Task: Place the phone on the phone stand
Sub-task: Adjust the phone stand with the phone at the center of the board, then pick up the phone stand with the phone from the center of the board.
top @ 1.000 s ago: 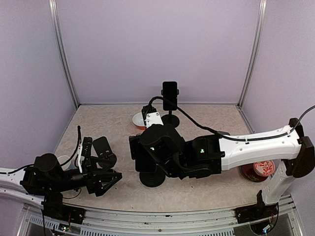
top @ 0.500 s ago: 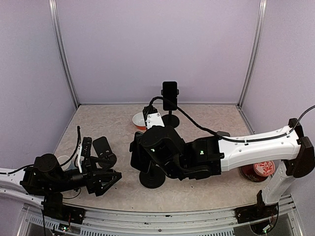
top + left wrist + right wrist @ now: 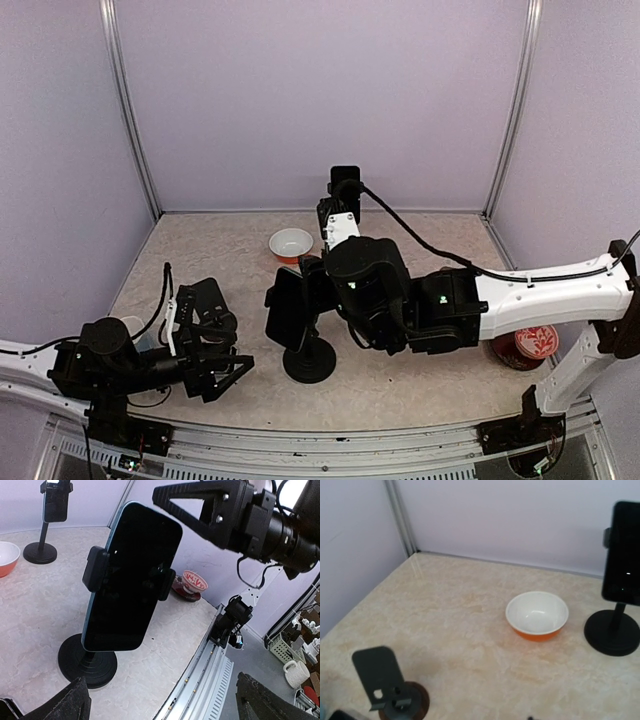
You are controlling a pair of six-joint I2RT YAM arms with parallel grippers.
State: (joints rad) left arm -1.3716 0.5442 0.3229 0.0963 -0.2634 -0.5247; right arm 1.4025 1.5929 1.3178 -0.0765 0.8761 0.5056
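A black phone (image 3: 130,575) stands tilted in the side clamps of a black phone stand (image 3: 87,661) near the table's middle, also visible from above as the phone (image 3: 288,308) over the stand's round base (image 3: 310,363). My right arm (image 3: 365,285) hovers just behind and above it; one finger (image 3: 217,515) shows above and to the right of the phone, apart from it. The right wrist view shows none of its own fingers. My left gripper (image 3: 167,705) rests low to the left, open and empty, facing the stand.
A second phone sits on a taller stand (image 3: 346,195) at the back. An orange bowl (image 3: 537,615) lies to the left of it. A small dark holder (image 3: 382,680) stands at the left. A red patterned cup (image 3: 535,342) is at the right edge.
My right arm has lifted and swung back to the right, off the phone, which stays in the stand's clamps. The left arm has barely moved.
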